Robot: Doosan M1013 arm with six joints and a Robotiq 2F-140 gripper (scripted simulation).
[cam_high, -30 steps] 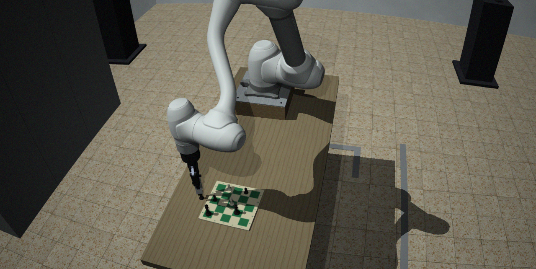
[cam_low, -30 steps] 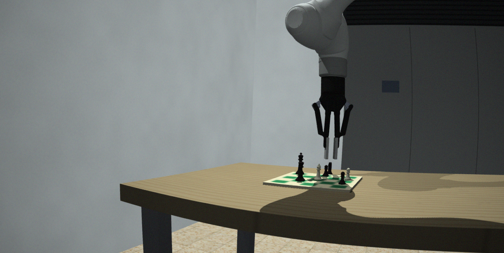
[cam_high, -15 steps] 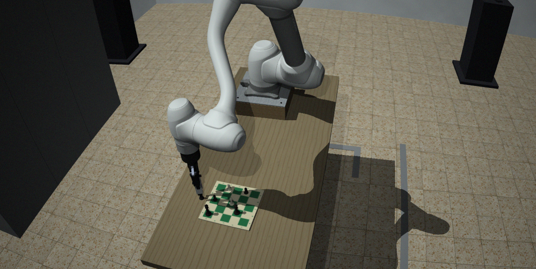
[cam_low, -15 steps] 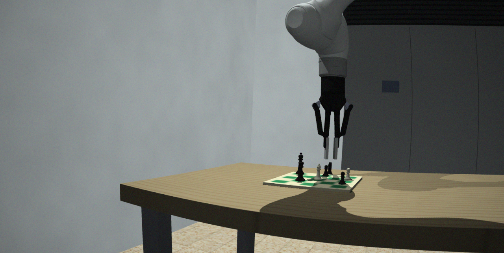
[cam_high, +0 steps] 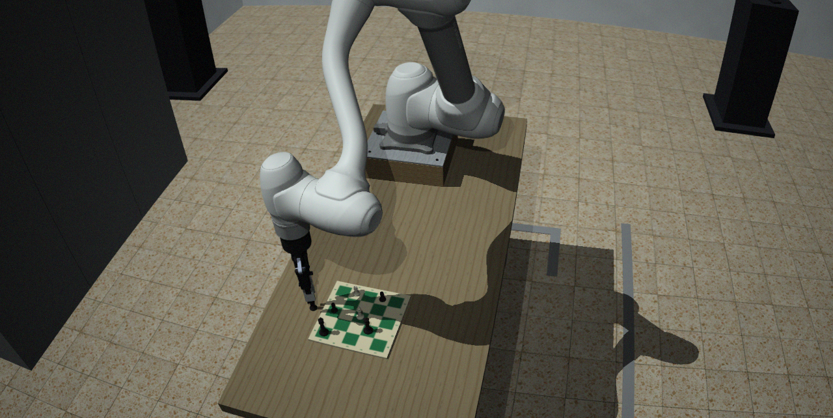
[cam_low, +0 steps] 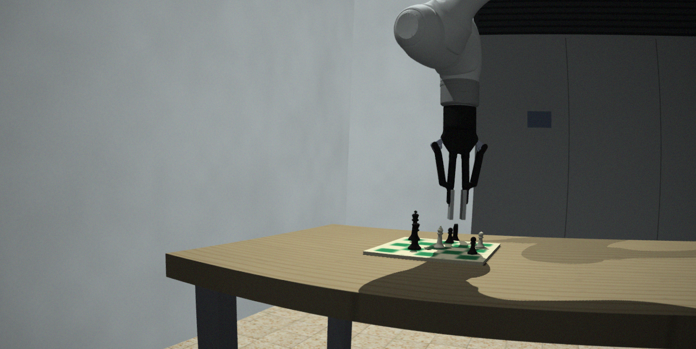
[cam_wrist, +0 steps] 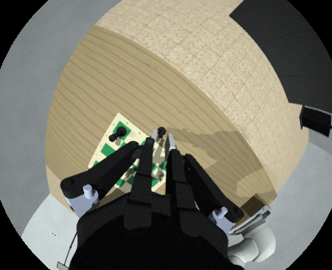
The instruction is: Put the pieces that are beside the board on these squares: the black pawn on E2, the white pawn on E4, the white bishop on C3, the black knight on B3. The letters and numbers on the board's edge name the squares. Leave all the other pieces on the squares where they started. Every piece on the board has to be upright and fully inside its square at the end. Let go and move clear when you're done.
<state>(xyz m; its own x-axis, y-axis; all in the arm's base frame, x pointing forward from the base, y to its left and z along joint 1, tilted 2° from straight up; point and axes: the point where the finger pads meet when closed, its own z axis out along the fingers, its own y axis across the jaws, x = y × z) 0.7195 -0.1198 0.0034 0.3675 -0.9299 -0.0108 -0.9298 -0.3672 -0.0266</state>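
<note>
The green and cream chessboard [cam_high: 388, 322] [cam_low: 384, 251] [cam_wrist: 109, 148] lies near the table's front end. My gripper [cam_high: 310, 299] [cam_low: 456, 211] [cam_wrist: 161, 137] hangs upright just off the board's left edge, its fingers set narrow with a small gap and nothing between them. Right under the fingertips stands a dark piece [cam_high: 312, 306] [cam_low: 455, 232] [cam_wrist: 161, 131], seemingly the black knight, on the table beside the board. On the board stand a black king [cam_high: 321, 327] [cam_low: 412, 231] [cam_wrist: 119, 133], a white bishop [cam_low: 439, 237], black pawns [cam_low: 449, 235] [cam_low: 472, 245] and a white pawn [cam_low: 480, 238].
The wooden table [cam_high: 419, 252] [cam_low: 292, 259] carries the arm's base [cam_high: 407, 153] at its far end. The arm's shadow falls over the board and the table. Dark cabinets and two black pedestals stand around on the tiled floor.
</note>
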